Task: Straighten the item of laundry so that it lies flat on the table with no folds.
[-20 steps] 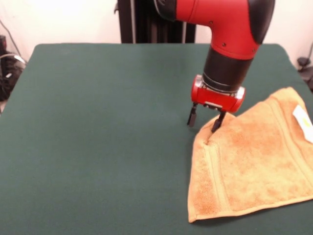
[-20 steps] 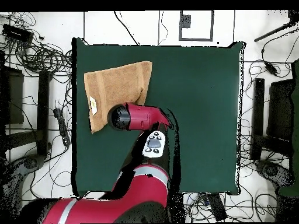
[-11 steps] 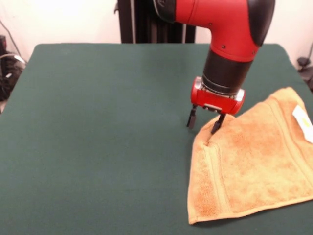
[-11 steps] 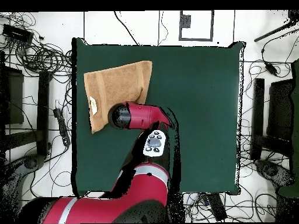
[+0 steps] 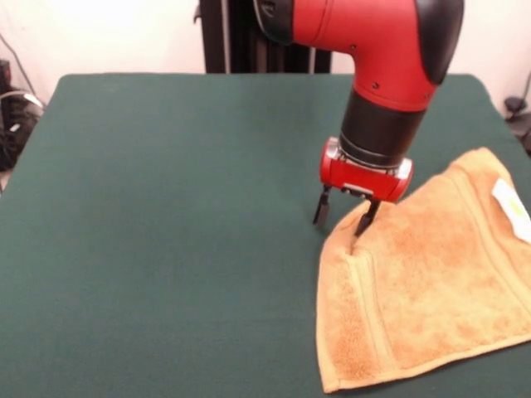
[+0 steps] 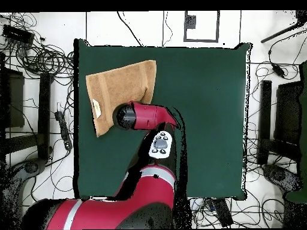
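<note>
Change: compared with a second ago, the gripper (image 5: 338, 220) sits slightly further left and lower in the front view, and the towel's (image 5: 431, 282) pointed corner has shifted left with it; the towel's bottom corner now reaches closer to the frame's lower edge.
Gripper: its two dark fingers are spread apart; the right-hand finger in the front view presses on the towel's upper-left corner, the other hangs just beside the cloth over bare green.
Arm: the red and black arm (image 5: 373, 50) comes down from the top of the front view, right of centre; in the overhead view it rises from the bottom left and ends at the towel's lower right part (image 6: 133, 115), hiding the gripper.
Towel: orange-tan, lying in the lower right of the front view, cut off by the right edge; in the overhead view (image 6: 120, 90) it lies in the tabletop's upper left.
Towel shape: not a flat rectangle; the left side narrows to a point at the gripper, and a woven band runs down along that left edge.
Label: a small white tag (image 5: 512, 203) lies on the towel near the right edge of the front view.
Tabletop: dark green cloth (image 5: 166, 215), bare over the whole left and centre.
</note>
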